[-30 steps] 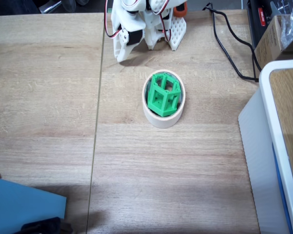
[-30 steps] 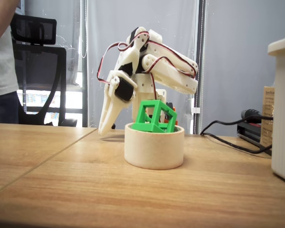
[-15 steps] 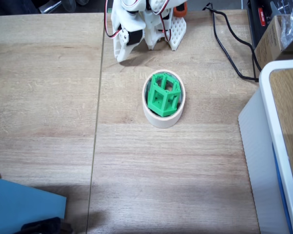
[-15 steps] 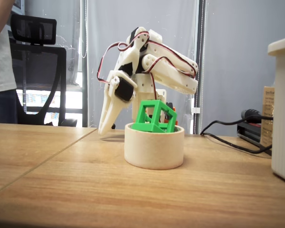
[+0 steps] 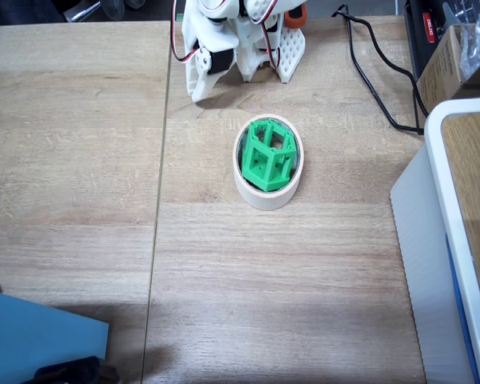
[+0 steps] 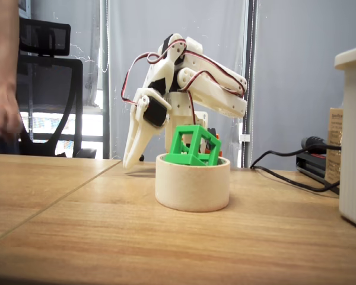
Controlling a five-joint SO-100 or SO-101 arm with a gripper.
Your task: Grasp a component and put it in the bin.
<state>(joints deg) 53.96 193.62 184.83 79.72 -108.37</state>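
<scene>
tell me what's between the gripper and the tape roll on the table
Only bare wooden tabletop lies between the gripper and the tape roll, which holds the green component; that shows in the fixed view from above.

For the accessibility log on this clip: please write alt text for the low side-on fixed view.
A green hexagonal component sits tilted inside a cream tape roll on a wooden table, poking above its rim. Behind it, the white arm is folded, its gripper pointing down at the table, holding nothing. A person's arm shows at the left edge.
</scene>
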